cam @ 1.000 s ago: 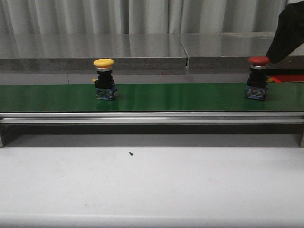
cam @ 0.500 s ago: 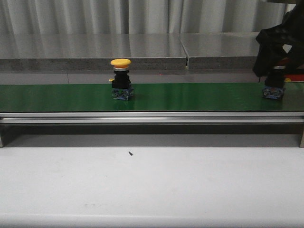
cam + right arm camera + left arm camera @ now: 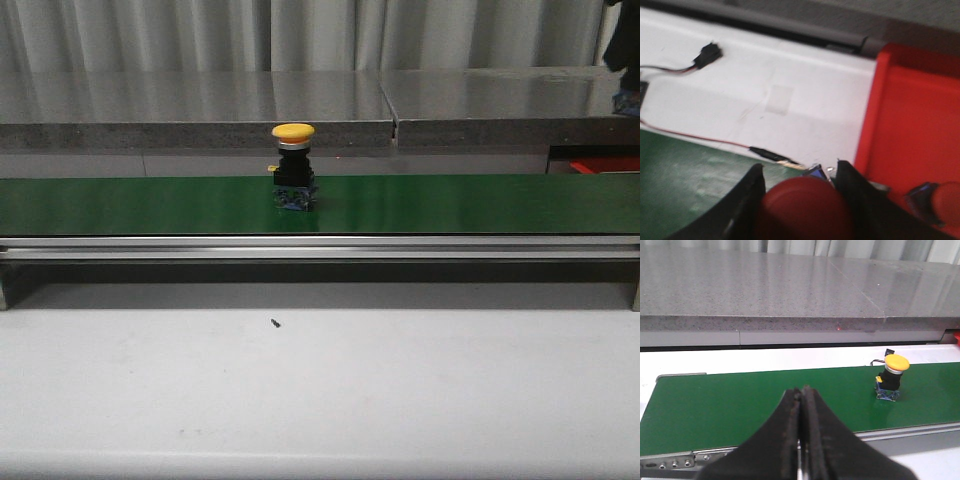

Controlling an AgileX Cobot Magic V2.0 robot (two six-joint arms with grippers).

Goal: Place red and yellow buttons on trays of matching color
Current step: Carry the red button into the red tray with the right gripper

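Over the near edge of the red tray [image 3: 910,125], right gripper [image 3: 799,175] clamped on the red button [image 3: 802,207], jaws narrowed around its body just under the cap; seen sharply only in the right wrist view, blurred at that. Hangs beside the tray wall rather than clearly above the floor; cannot tell how high. Already lying in the tray, off to one side: a second red-capped button [image 3: 945,197].

Further back along the green belt [image 3: 150,205], standing upright near the middle: the yellow button [image 3: 293,165], touched by nothing. Left gripper [image 3: 801,440] pressed fully together with nothing between the jaws, held back nearly level in front of the belt, well apart from the yellow button [image 3: 891,382]. No yellow tray visible anywhere.

Likely trouble from here:
- releasing too early; could land the red button on the tray wall and tip it onto the white surface or back onto the belt;
- dropping onto the button already in the tray; could knock both over or bounce one out;
- if the belt runs, could carry the yellow button past reach before the closed left jaws get opened;
- approaching the tall, top-heavy yellow button from the side; could topple it rather than grip it.
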